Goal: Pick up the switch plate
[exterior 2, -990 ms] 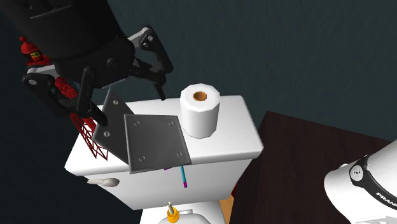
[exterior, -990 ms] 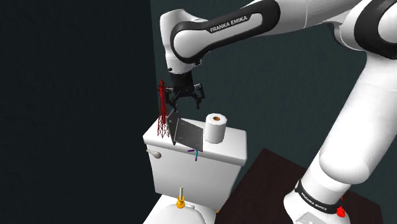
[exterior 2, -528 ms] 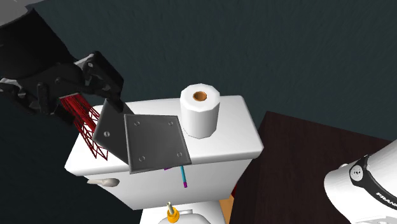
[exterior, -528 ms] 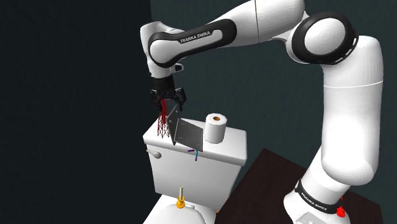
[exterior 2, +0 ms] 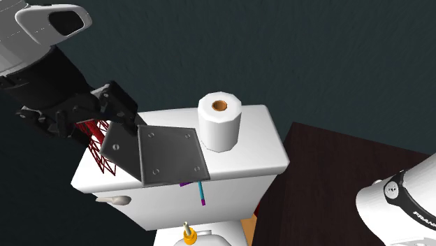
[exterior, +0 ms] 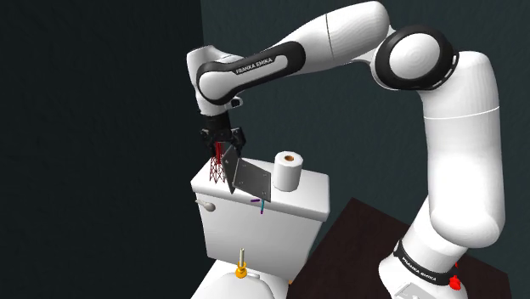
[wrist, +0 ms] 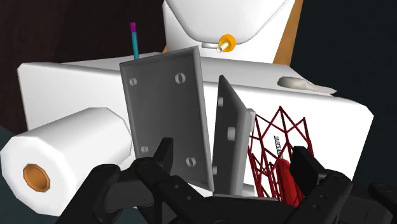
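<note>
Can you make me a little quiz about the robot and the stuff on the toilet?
1. True or false: the roll stands on the tank.
2. What colour is the lattice tower beside the plate? A) red B) green C) yellow
3. Which is nearer the open pincer, the plate or the roll?

Key: 1 true. 2 A. 3 the plate; one of its two panels stands between the fingers.
</note>
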